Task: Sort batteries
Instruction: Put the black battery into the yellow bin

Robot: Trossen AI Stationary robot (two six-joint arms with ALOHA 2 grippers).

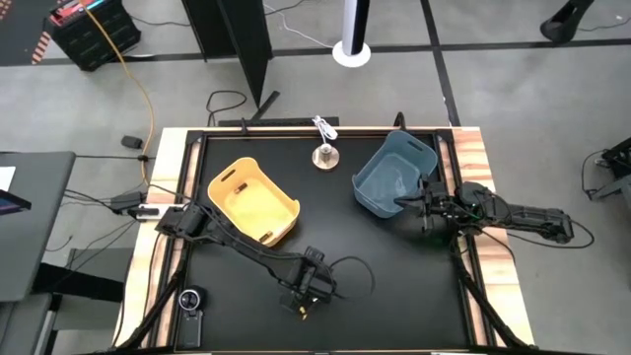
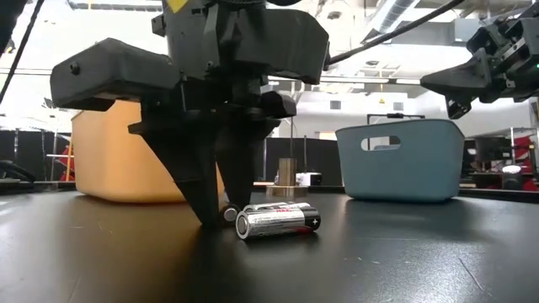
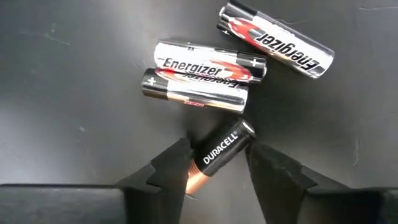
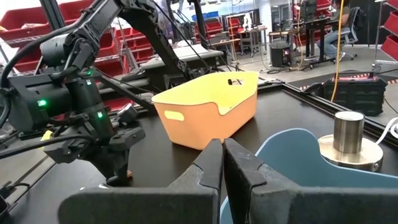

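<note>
Four batteries lie on their sides on the black table near its near edge. Three are silver-black-red Energizers [image 3: 208, 62], [image 3: 273, 37], [image 3: 193, 90]. One is a black and copper Duracell [image 3: 217, 152]. In the low view the batteries [image 2: 276, 221] lie beside my left gripper [image 2: 217, 206], which points down with its tips at the table. My left gripper [image 3: 219, 150] is open, one finger on either side of the Duracell; I cannot tell whether either finger touches it. My right gripper [image 4: 224, 158] is shut and empty, held above the blue bin's [image 1: 392, 177] near rim.
The yellow bin [image 1: 251, 202] stands at the far left and the blue bin [image 2: 404, 160] at the far right. A round metal knob with a white cord [image 1: 323, 155] sits between them near the far edge. A round black device [image 1: 192, 300] lies at the near left corner.
</note>
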